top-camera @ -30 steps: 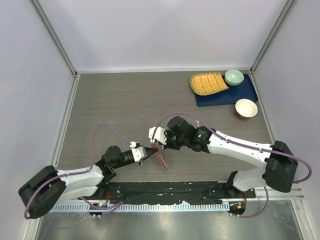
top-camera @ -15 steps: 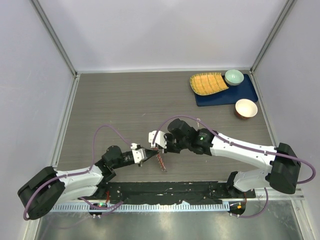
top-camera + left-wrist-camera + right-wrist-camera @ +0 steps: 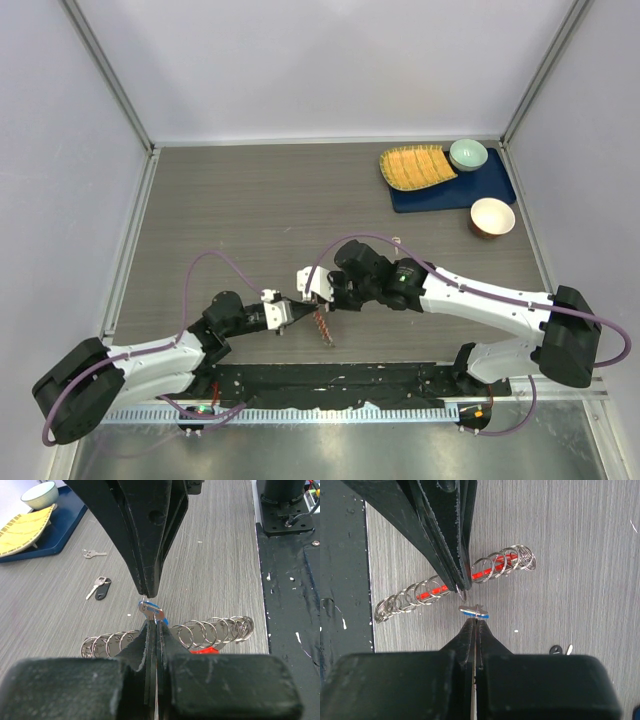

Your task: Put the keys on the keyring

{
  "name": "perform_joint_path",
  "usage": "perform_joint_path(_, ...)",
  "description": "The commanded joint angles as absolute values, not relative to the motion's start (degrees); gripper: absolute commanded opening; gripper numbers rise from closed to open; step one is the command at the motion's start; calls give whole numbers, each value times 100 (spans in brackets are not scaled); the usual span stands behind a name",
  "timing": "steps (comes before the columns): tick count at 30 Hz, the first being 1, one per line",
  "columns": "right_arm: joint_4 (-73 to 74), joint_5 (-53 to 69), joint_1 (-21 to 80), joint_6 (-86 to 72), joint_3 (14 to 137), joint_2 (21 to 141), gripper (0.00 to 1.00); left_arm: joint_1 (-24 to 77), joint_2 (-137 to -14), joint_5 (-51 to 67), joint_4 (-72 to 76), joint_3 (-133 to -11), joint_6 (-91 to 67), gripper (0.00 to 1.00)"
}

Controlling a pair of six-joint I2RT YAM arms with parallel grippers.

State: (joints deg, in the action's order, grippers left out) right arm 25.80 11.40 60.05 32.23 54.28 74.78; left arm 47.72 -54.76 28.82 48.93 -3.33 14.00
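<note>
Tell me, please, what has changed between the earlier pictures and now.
Both arms shifted slightly toward the near edge, carrying the left hand and right hand along with their tips still close together. Nothing was taken hold of or let go. Both hands stayed shut, meeting at the blue key by the keyring. The bowls stayed put.
</note>
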Motion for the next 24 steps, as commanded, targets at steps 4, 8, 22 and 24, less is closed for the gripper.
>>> perform_joint_path(4,2619,1432,6082,3199,5651,7409,1,4773,-5353,3111,5133,-571,1494,1)
perform_joint_path(8,2672,1494,6100,3199,5686,7357,1,4772,-5344,3129,5107,-580,1494,2)
perform_joint_path(22,2786,1512,6108,3208,5757,7198,1,4772,-5256,3269,4957,-615,1538,2)
perform_joint_path(24,2777,1503,6108,3217,5766,7225,1,4781,-5256,3296,4957,-615,1529,2)
